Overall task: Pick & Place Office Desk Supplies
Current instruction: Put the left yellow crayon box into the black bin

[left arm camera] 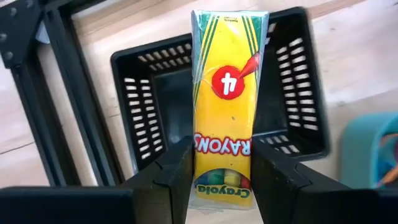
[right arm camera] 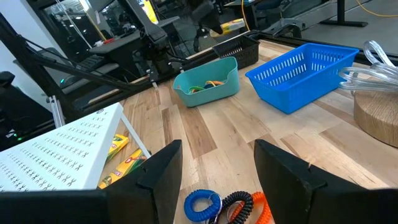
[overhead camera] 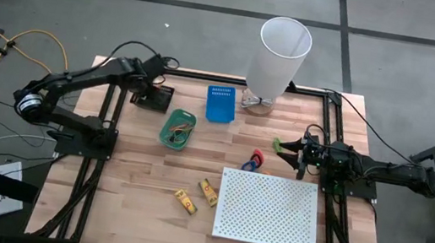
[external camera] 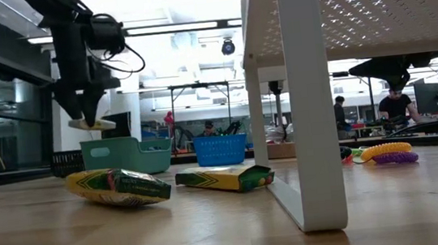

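My left gripper [left arm camera: 222,150] is shut on a yellow crayon pack [left arm camera: 227,93] above a black slotted basket [left arm camera: 140,99] near the table's far left; the low view shows this gripper [external camera: 87,112] up in the air. Two more crayon packs [overhead camera: 185,201] [overhead camera: 207,192] lie flat on the table, left of the white perforated board. A green bin [overhead camera: 178,129] holds rubber bands. Blue and red coil loops [right arm camera: 202,202] [right arm camera: 249,205] lie on the wood just before my right gripper [right arm camera: 217,152], which is open and touches nothing. My left gripper pinches the crayon pack between its two fingers [left arm camera: 177,174], at the end printed "Crayola" [left arm camera: 224,180], one finger on each long side edge. The fingers come from above, pointing down. The pack [external camera: 93,123] is lifted clear above the black basket, roughly level under the fingertips.
A tall white tapered bin [overhead camera: 281,54] stands at the far edge, with a blue basket [overhead camera: 220,102] to its left. The white perforated board [overhead camera: 267,209] stands on legs [external camera: 301,130] at the near right. Bare wood lies between the green bin and the packs.
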Robot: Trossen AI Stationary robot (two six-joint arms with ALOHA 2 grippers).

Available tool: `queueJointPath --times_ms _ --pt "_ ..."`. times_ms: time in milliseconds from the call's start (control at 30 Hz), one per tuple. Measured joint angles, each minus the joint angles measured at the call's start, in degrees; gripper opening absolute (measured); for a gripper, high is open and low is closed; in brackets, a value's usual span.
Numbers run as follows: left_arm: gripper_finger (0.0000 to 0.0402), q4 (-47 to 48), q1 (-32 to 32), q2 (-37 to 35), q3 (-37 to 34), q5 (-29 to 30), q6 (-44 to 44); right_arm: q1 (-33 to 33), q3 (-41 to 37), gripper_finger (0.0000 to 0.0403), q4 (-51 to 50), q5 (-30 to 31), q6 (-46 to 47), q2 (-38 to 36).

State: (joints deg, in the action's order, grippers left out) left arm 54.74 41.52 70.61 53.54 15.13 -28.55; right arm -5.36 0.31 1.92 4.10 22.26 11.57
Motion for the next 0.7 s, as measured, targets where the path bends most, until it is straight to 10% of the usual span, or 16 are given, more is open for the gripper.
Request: queueJointPath --times_ms 700 --pt "0.0135 -11.9 3.9 0.5 -10.9 1.7 -1.5 0.0 0.0 0.0188 0.0 0.0 0.0 0.0"
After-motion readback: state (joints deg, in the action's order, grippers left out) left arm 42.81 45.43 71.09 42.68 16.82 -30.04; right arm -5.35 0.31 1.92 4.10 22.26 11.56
